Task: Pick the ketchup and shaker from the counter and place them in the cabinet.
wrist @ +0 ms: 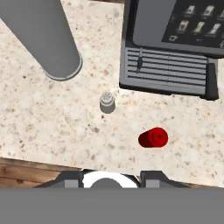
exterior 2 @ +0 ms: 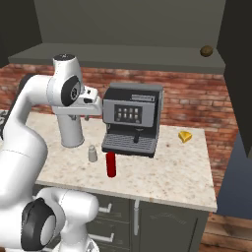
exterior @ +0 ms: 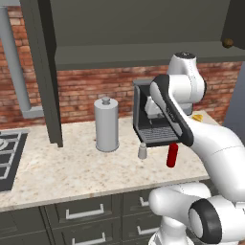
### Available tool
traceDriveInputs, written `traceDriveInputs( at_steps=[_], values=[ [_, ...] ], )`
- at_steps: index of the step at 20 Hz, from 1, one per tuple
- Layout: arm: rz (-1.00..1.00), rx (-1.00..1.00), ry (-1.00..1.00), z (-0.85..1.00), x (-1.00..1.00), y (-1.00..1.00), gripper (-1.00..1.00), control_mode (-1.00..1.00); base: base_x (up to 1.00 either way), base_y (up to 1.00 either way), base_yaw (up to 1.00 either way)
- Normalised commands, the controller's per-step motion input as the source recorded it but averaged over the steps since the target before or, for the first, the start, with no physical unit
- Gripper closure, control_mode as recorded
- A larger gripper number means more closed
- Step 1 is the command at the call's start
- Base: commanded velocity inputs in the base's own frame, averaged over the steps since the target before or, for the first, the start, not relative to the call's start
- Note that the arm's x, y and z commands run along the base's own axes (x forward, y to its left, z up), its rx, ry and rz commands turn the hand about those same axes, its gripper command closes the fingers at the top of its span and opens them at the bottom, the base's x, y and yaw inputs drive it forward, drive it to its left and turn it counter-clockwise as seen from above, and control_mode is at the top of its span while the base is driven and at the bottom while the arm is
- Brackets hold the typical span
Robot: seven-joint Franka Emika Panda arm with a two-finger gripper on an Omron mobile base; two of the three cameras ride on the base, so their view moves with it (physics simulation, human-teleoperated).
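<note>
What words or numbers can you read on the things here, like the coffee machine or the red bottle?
None can be read.
Coffee machine: its dark panel has small picture buttons, too small and blurred to read.
Ketchup: plain red, no label.
Shaker and tall canister: plain grey, no writing.

the arm (exterior 2: 29,128) is glossy white, built of rounded, bulbous segments. dark grey to black rings and a dark stripe mark its joints, and a round dark cap tops the upper joint.
</note>
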Motion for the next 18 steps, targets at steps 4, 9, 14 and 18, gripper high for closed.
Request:
traceDriveInputs(
  at_steps=[4,9,14,18],
  values=[
    [0.02,0.00,0.00,-0.02,-0.23,-0.04,-1.00,-1.00,0.00,0.00,0.00],
    [0.06,0.00,-0.03,-0.19,-0.51,-0.18,-1.00,-1.00,0.00,0.00,0.00],
    [0.05,0.00,0.00,-0.26,-0.37,-0.24,-1.00,-1.00,0.00,0.00,0.00],
    [0.04,0.00,0.00,-0.35,-0.31,-0.22,-1.00,-1.00,0.00,0.00,0.00]
  ],
)
